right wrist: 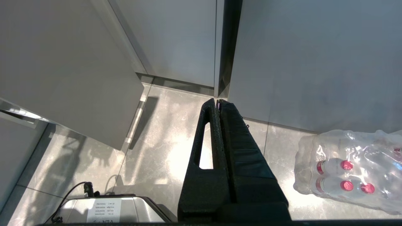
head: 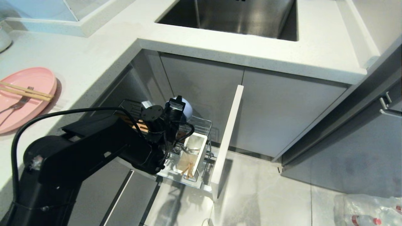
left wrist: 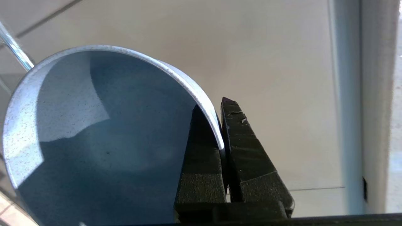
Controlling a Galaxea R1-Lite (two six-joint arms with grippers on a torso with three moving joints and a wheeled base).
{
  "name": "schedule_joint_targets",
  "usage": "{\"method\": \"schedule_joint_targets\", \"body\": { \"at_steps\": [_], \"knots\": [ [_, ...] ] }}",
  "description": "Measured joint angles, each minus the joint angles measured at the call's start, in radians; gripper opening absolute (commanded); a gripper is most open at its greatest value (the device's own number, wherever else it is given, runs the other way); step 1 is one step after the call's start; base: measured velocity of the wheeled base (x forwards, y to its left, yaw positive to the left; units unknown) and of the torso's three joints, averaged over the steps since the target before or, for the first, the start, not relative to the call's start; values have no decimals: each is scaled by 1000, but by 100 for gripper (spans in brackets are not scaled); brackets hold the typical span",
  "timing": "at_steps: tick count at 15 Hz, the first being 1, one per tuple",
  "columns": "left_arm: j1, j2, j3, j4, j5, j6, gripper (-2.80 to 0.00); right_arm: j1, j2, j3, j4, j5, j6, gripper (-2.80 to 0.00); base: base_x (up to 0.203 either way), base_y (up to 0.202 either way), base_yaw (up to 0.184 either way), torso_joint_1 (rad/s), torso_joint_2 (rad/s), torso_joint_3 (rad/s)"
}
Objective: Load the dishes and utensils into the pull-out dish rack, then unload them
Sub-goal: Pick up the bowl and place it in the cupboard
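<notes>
My left gripper [left wrist: 213,108] is shut on the rim of the small blue-grey bowl [left wrist: 94,135], one finger [left wrist: 201,157] inside it and the other outside. In the head view the bowl [head: 188,110] hangs over the back of the pull-out dish rack [head: 202,124], tipped on its side. The rack's white utensil cup [head: 201,150] holds some wooden sticks [head: 187,169]. Its front panel [head: 227,138] shows edge-on. The pink plate [head: 34,78] lies on the counter at far left, with the chopsticks [head: 26,91] and a fork [head: 15,105] on it. My right gripper [right wrist: 217,102] hangs shut and empty above the floor.
A steel sink [head: 235,15] is set in the white counter [head: 94,56] above the rack. Grey cabinet doors [head: 282,106] stand behind and to the right. A shrink-wrapped pack of water bottles [head: 367,210] lies on the floor at the right.
</notes>
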State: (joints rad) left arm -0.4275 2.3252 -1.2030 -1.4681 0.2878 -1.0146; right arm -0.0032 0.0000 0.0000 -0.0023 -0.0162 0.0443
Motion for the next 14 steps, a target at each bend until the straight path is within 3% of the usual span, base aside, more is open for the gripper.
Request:
{"method": "schedule_joint_targets", "body": {
  "at_steps": [7,14],
  "knots": [
    [6,26,-1,0,-9,-64,-280,0,0,0,0,0,0,-280,0,0,0,0,0,0],
    [15,47,-1,2,-17,-87,-280,0,0,0,0,0,0,-280,0,0,0,0,0,0]
  ]
}}
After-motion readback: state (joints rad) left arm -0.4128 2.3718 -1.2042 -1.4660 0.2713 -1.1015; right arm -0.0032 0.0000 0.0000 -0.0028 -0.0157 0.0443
